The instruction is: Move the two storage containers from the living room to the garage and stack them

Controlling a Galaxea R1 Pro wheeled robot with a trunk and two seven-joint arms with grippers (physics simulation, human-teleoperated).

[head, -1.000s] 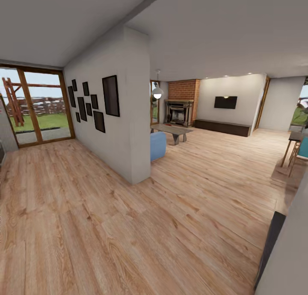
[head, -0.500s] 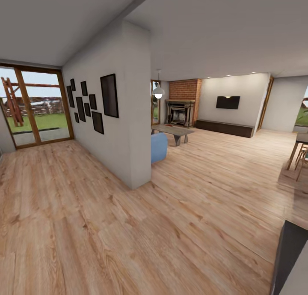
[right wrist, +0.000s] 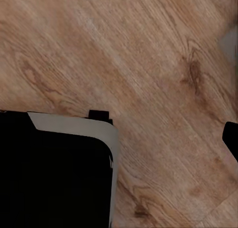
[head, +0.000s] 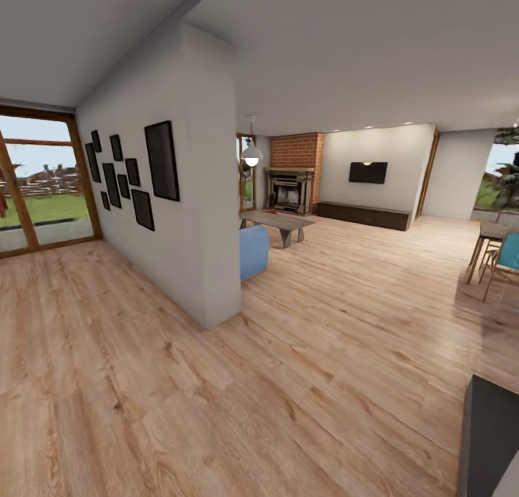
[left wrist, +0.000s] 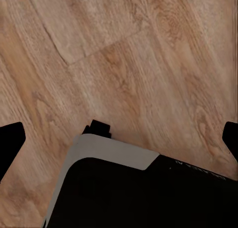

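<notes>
Beyond the white wall, the fireplace and television are seen; the grippers are open and empty.

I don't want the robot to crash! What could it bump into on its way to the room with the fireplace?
The white wall end juts out close on the way; cutting the turn tight might clip it. Past it, the blue seat and low table crowd the way toward the fireplace. The dark edge nearby could catch its right side.
</notes>
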